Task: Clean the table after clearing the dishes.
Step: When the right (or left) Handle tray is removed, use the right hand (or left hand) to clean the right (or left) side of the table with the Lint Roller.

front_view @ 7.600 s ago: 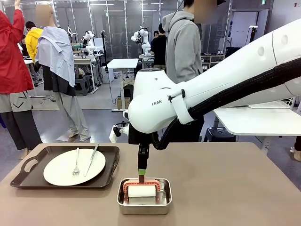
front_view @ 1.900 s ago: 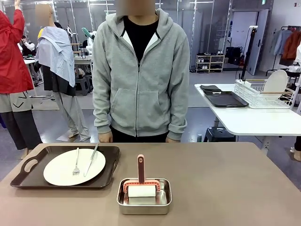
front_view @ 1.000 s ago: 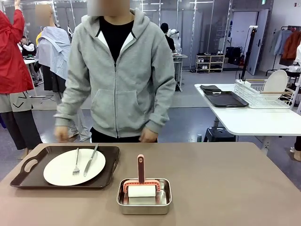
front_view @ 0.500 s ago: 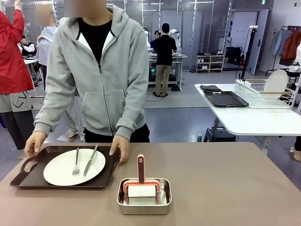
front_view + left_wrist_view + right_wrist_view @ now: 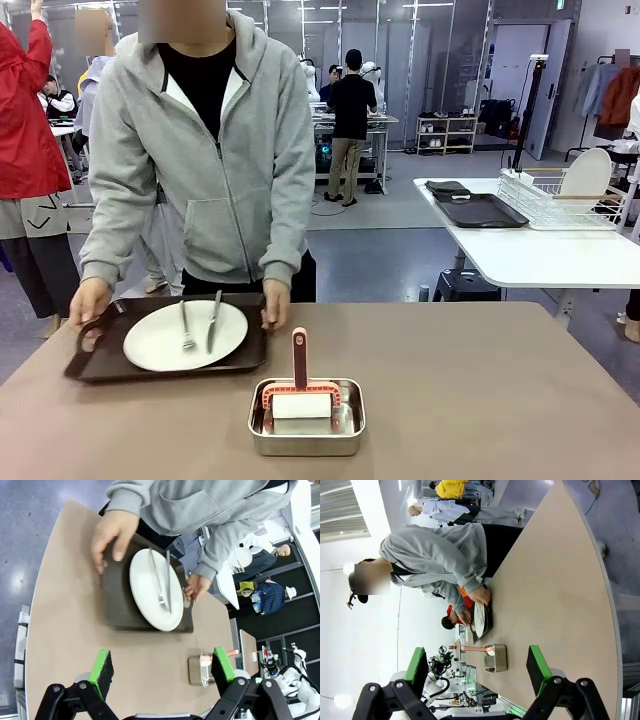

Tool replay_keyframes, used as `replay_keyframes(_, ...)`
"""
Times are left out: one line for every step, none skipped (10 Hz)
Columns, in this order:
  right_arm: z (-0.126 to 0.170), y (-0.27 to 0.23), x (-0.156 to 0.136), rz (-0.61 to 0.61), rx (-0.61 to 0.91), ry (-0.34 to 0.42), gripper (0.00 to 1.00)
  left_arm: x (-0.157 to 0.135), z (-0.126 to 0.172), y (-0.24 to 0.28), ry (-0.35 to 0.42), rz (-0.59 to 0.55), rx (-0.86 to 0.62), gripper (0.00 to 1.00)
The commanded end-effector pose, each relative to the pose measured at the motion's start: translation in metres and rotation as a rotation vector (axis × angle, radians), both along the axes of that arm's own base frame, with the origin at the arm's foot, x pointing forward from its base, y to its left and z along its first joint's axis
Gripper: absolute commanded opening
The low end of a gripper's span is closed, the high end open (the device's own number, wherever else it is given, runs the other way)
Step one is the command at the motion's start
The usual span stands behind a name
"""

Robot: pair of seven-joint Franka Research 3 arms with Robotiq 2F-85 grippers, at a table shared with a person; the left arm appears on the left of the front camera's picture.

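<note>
Person (image 5: 200, 180) held the tray (image 5: 100, 362) at the surface's (image 5: 480, 400) far-left corner.
Your left tool (image 5: 162, 664), seemingly nearer it, and right tool (image 5: 477, 664) gaped empty.

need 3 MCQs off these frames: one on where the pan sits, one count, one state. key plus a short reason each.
1. In the front view, the pan sits:
A. right of the tray, nearer the robot
B. on the tray
C. left of the tray

2. Utensils on the plate:
A. one
B. two
C. three

3. The tray is:
A. upside down
B. lying untouched
C. held by the person at both ends

Key:
1 A: the pan stands clear of the tray's right end and closer to the camera.
2 B: a fork and a knife lie side by side on it.
3 C: one hand grips one end and the other hand grips the opposite end.
</note>
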State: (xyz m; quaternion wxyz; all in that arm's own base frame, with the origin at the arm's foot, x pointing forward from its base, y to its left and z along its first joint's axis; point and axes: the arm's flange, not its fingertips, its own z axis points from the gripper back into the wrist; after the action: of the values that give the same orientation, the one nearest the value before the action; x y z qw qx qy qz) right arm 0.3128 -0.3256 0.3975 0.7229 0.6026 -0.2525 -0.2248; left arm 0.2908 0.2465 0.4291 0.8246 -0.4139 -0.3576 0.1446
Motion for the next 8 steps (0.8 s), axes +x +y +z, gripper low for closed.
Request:
replay_keyframes(0.0024, 0.0022, -0.0037, 0.014, -0.012, 0.003, 1.00, -0.0014, 0.0001, 0.0036, -0.017, -0.010, -0.004, 1.00)
replay_keyframes(0.0024, 0.0022, -0.0037, 0.014, -0.012, 0.003, 1.00, -0.0014, 0.0001, 0.0036, -0.017, -0.010, -0.004, 1.00)
replay_keyframes(0.0024, 0.0022, -0.0037, 0.014, -0.012, 0.003, 1.00, -0.0014, 0.0001, 0.0036, -0.017, -0.010, -0.004, 1.00)
replay_keyframes(0.0024, 0.0022, -0.0037, 0.014, -0.012, 0.003, 1.00, -0.0014, 0.0001, 0.0036, -0.017, -0.010, -0.004, 1.00)
replay_keyframes(0.0024, 0.0022, -0.0037, 0.014, -0.012, 0.003, 1.00, -0.0014, 0.0001, 0.0036, -0.017, -0.010, -0.004, 1.00)
replay_keyframes(0.0024, 0.0022, -0.0037, 0.014, -0.012, 0.003, 1.00, -0.0014, 0.0001, 0.0036, -0.017, -0.010, -0.004, 1.00)
replay_keyframes(0.0024, 0.0022, -0.0037, 0.014, -0.012, 0.003, 1.00, -0.0014, 0.0001, 0.0036, -0.017, -0.010, -0.004, 1.00)
replay_keyframes(0.0024, 0.0022, -0.0037, 0.014, -0.012, 0.003, 1.00, -0.0014, 0.0001, 0.0036, -0.017, -0.010, -0.004, 1.00)
